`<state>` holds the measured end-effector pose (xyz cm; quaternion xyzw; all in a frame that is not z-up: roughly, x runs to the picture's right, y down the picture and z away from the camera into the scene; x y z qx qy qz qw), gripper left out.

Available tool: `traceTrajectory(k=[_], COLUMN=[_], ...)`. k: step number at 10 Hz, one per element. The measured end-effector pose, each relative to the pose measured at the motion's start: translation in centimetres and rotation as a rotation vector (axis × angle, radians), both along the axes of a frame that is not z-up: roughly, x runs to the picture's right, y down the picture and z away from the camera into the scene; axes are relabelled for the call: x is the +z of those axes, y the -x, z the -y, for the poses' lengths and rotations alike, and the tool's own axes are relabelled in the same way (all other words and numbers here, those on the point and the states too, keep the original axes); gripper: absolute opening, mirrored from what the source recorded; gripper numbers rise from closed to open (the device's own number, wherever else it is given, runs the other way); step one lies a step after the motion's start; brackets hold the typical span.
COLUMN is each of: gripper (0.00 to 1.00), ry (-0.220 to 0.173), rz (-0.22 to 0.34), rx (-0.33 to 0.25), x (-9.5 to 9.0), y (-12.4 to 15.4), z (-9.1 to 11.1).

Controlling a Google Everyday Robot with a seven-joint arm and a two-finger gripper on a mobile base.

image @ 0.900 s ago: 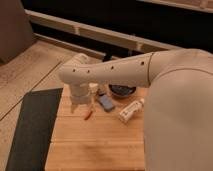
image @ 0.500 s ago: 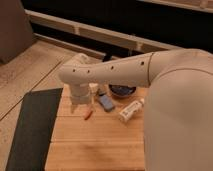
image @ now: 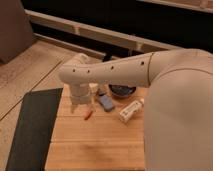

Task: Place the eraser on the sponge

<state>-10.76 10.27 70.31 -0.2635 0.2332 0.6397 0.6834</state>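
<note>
- Hanging well above the left of the tabletop (image: 100,145), the tool (image: 80,107) points down; how far open it is, I cannot tell, but it holds nothing.
- The eraser (image: 94,89), seemingly the cream stub just right of it, lies on the far side of the blue sponge (image: 105,102), not on it.
- Likely light, firm and slightly grippy; best pinched across its short middle.

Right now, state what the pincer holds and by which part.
It holds nothing. The pincer hangs well above the wooden board, left of the blue sponge.
</note>
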Motion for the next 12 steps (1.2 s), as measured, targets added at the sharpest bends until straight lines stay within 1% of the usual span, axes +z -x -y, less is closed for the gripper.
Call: traceTrajectory(k=[12], gripper=[0.65], ry=[-0.001], rz=[0.000], rx=[0.001], x=[0.00], y=[0.02], z=[0.05])
